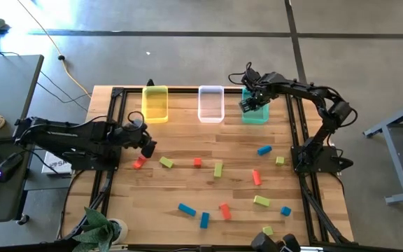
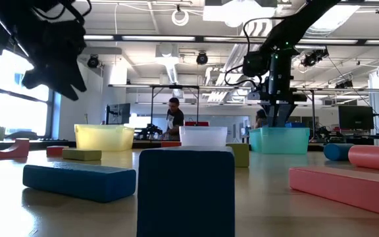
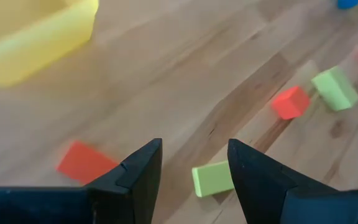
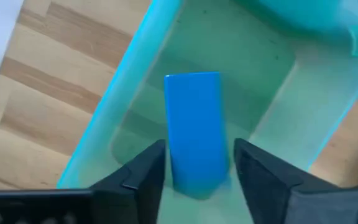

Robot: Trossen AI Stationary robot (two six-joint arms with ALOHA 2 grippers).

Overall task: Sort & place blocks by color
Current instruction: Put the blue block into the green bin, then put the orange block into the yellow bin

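Note:
Several small red, yellow-green and blue blocks lie flat across the wooden table (image 1: 187,140). My left gripper (image 1: 147,148) (image 3: 194,149) hangs open and raised above the table's left side. Just beneath it are a red block (image 1: 139,162) (image 3: 86,163) and a yellow-green block (image 1: 166,162) (image 3: 213,179). My right gripper (image 1: 252,105) (image 4: 197,168) is over the teal bin (image 1: 255,115) (image 4: 135,81) at the far edge, letting go of a blue block (image 4: 194,118). My right gripper is opening its two fingers off the blue block's near end (image 4: 194,177). The fingers come from above, pointing down, and lie along the block. The block drops free below them inside the teal bin's opening, its free end (image 4: 192,81) pointing at the bin's floor.
A yellow bin (image 1: 154,103) and a clear bin (image 1: 211,103) stand left of the teal one along the far edge. Loose blocks crowd the near right half, among them a blue one (image 1: 264,150) and a red one (image 1: 256,177). A person (image 2: 174,115) stands in the room beyond.

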